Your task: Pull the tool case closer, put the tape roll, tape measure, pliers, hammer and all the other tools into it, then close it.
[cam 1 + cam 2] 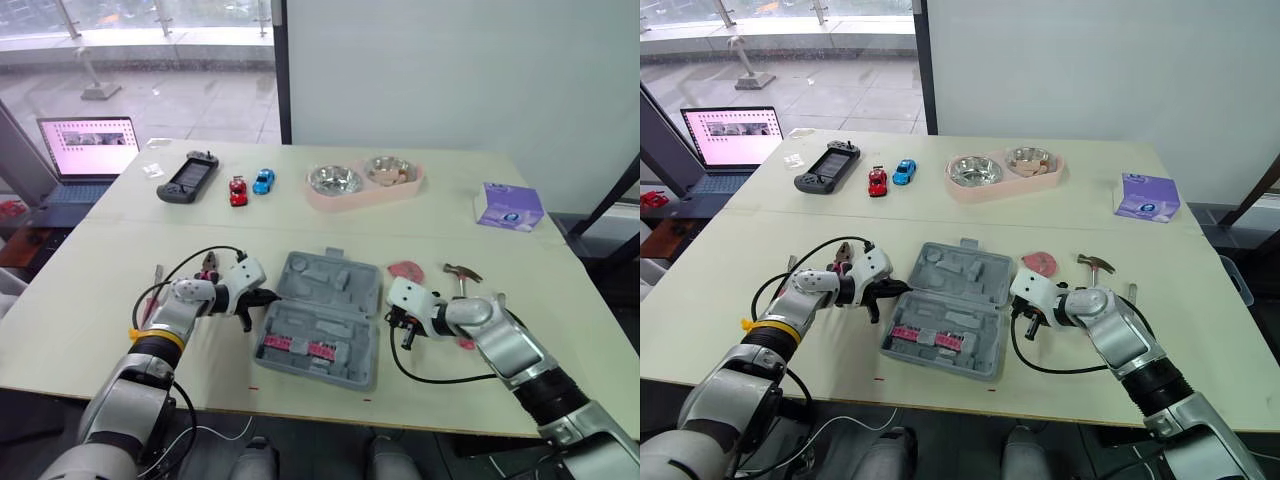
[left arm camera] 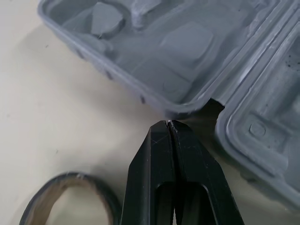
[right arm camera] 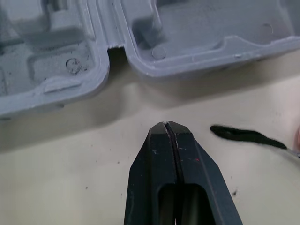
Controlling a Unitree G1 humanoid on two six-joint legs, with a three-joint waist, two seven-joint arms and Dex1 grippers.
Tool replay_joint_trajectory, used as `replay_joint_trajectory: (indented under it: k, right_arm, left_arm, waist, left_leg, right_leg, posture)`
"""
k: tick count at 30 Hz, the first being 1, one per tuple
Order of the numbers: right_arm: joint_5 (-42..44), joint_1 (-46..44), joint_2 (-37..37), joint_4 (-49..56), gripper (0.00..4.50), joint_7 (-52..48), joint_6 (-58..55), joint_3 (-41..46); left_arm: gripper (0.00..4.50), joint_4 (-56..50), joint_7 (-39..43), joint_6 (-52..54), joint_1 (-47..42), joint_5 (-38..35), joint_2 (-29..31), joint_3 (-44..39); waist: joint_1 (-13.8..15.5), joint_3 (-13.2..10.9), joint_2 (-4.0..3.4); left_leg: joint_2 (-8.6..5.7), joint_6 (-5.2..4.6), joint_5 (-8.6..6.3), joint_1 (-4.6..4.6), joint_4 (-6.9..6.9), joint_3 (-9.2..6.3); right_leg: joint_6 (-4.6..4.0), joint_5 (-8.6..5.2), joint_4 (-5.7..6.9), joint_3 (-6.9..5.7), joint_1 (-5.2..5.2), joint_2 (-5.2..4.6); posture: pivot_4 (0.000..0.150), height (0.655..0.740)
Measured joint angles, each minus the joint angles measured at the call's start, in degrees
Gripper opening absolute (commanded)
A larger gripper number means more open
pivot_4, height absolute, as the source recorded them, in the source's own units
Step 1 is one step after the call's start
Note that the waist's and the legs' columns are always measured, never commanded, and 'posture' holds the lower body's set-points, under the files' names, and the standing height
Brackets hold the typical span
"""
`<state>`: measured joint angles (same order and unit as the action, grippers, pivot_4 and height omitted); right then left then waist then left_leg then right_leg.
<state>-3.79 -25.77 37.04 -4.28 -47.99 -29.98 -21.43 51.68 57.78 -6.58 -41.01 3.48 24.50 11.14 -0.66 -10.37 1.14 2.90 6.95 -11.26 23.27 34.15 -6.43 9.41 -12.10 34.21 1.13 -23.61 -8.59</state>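
Flanking the case: the left gripper (image 2: 168,125) and the right gripper (image 3: 167,125) sat at opposite sides of the open grey tool case (image 1: 325,315). That stance seemed suited to dragging it toward the table's near edge.
Left gripper: its fingers were pressed together with nothing between them, and the tips touched the case's rim beside the hinge notch. It was probably set there to hook or nudge rather than to pinch.
Right gripper: its fingers were likewise pressed together and empty. The tips were near the rim but apart from it, with bare table between.
Tool case: it lay flat in the middle of the near table with both halves facing up. The moulded recesses held nothing but pink strips (image 1: 298,347) in the near half, so tools could drop straight in.
Tape roll: a dark ring (image 2: 65,197), taken to be the tape roll, lay on the table just beside the left fingers, outside the case.
Pliers: the red-handled pliers (image 1: 210,263) lay just behind the left gripper.
Hammer: the hammer (image 1: 462,272) lay to the right of the case, with a red disc (image 1: 405,270) beside it that was possibly the tape measure.
Stage: this was judged to be the pulling step, with nothing loaded and the lid open.
Risk: a closed tip on a thin rim could have slipped off, or pivoted the case instead of sliding it.
Far side: a laptop (image 1: 88,150), a game controller (image 1: 188,177), toy cars (image 1: 238,190), a pink double bowl (image 1: 365,182) and a purple box (image 1: 509,206) stood well apart from the work.
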Motion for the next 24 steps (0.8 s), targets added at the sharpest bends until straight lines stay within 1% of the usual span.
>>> replay_joint_trajectory:
  k: [10, 15, 24]
  right_arm:
    - [-1.6, -1.2, -1.0, 2.0, 0.00, -3.0, -3.7, -1.8]
    - [-2.3, -1.2, -0.9, 3.9, 0.00, -4.1, -5.8, -2.9]
    - [-5.0, -2.5, -3.5, 4.0, 0.00, -4.2, -8.5, -4.6]
  left_arm:
    - [0.06, -0.1, -0.4, -0.1, -0.1, 0.6, -0.9, -0.1]
    - [0.06, -2.8, -0.2, 0.1, 1.5, 1.0, -0.4, 0.0]
    - [0.06, -6.0, 0.3, 2.5, 2.6, 2.7, -0.3, 0.4]
  waist:
    - [0.1, 0.0, 0.00]
    - [-0.1, 0.0, 0.00]
    - [-0.4, 0.3, 0.04]
  left_leg:
    - [-0.01, 0.00, 0.00, -0.03, 0.00, -0.05]
    - [-0.01, 0.00, 0.00, -0.04, -0.01, -0.05]
    - [0.00, 0.00, -0.01, -0.22, -0.03, -0.05]
  right_leg:
    - [0.08, -0.05, 0.00, -0.02, 0.10, 0.00]
    - [0.09, -0.05, 0.00, -0.03, 0.10, 0.00]
    - [0.09, -0.09, 0.02, -0.03, 0.23, 0.01]
  posture:
    - [0.150, 0.7400]
    - [0.150, 0.7400]
    - [0.150, 0.7400]
